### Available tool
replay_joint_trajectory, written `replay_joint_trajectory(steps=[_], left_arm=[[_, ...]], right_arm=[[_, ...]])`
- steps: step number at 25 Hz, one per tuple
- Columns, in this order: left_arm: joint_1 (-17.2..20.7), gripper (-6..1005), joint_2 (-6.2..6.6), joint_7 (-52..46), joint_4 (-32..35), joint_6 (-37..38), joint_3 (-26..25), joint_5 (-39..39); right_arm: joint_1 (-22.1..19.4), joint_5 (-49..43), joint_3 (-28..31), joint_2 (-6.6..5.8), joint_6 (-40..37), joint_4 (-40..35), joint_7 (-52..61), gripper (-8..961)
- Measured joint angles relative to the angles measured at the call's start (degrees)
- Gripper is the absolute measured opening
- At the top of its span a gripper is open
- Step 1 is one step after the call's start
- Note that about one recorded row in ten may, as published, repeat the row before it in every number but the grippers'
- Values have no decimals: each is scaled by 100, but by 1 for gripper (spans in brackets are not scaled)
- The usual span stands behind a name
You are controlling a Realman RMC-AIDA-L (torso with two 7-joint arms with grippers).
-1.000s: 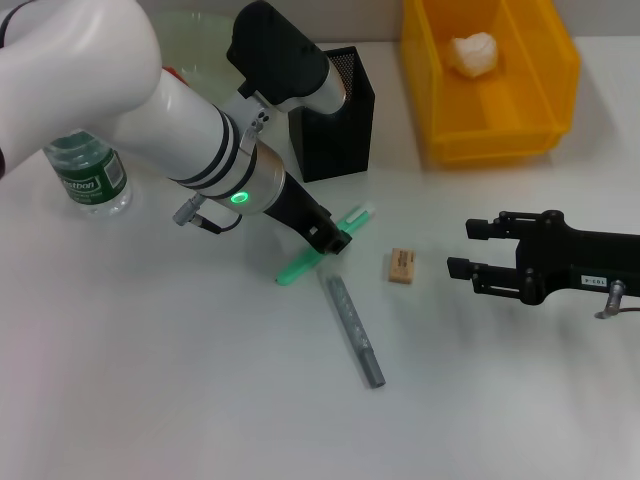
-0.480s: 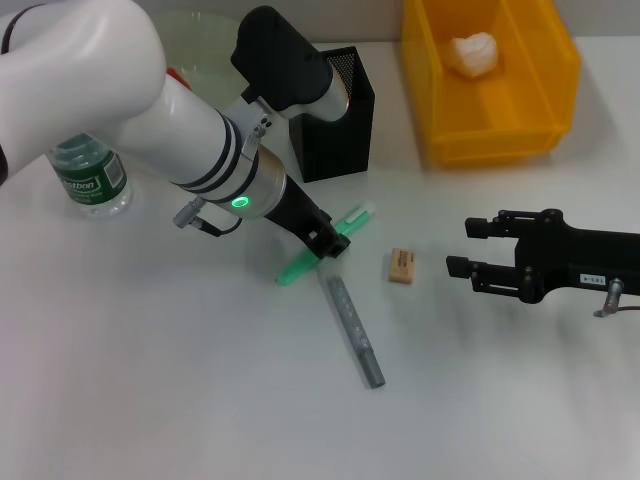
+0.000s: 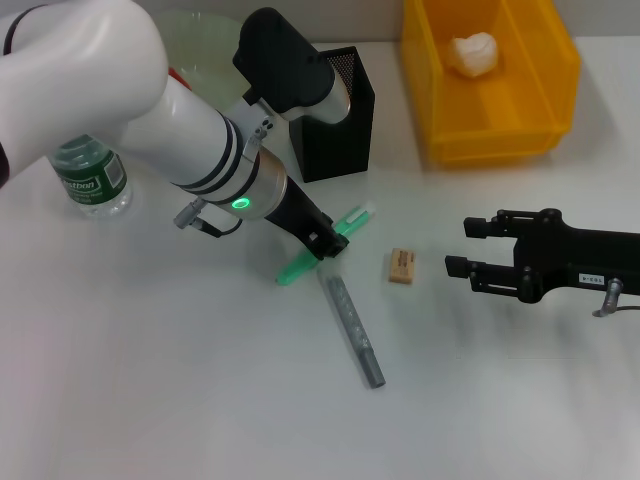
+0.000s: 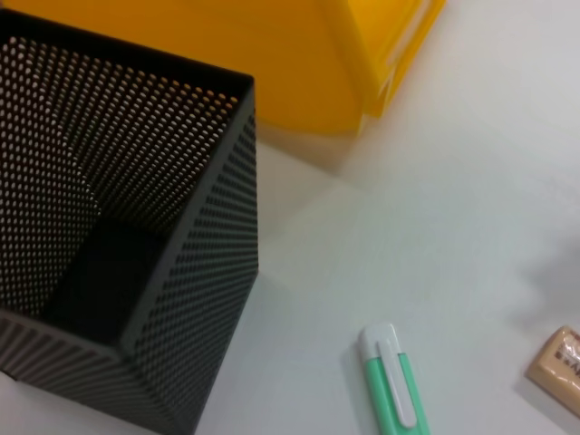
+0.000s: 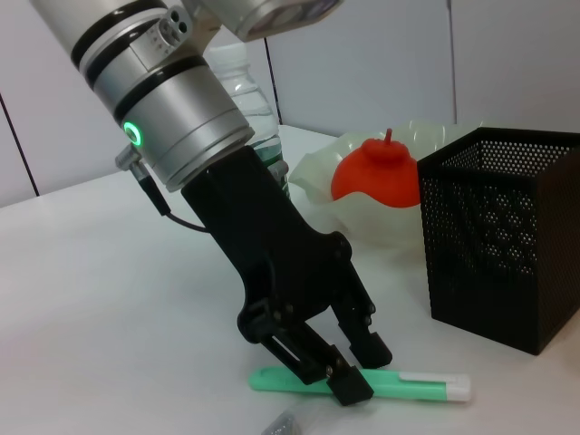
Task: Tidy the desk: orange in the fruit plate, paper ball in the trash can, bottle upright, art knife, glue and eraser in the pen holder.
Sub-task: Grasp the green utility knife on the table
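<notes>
A green art knife point(image 3: 322, 246) lies flat on the table, and my left gripper point(image 3: 327, 241) is down over its middle, open, one finger on each side point(image 5: 349, 388). Beside it lie the grey glue stick point(image 3: 352, 330) and the tan eraser point(image 3: 402, 266). The black mesh pen holder point(image 3: 335, 115) stands just behind them. Inside the yellow trash can point(image 3: 545, 95) rests the paper ball point(image 3: 472, 52). The orange point(image 5: 376, 172) sits in the pale green fruit plate point(image 5: 313, 172). At the left the bottle point(image 3: 92, 175) stands upright. My right gripper point(image 3: 458, 247) hovers open to the right of the eraser.
My left arm's white forearm point(image 3: 150, 110) crosses the back left of the table and hides most of the fruit plate in the head view. The pen holder point(image 4: 118, 227) shows nothing inside it in the left wrist view.
My left gripper has closed slightly over the green art knife. The right arm and the other objects have stayed where they were.
</notes>
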Motion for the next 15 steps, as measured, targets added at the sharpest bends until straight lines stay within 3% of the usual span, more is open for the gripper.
replay_joint_trajectory(steps=[15], left_arm=[[-5, 260, 0, 1, 0, -38, 61, 21]], right_arm=[[14, 0, 0, 0, -2, 0, -1, 619]])
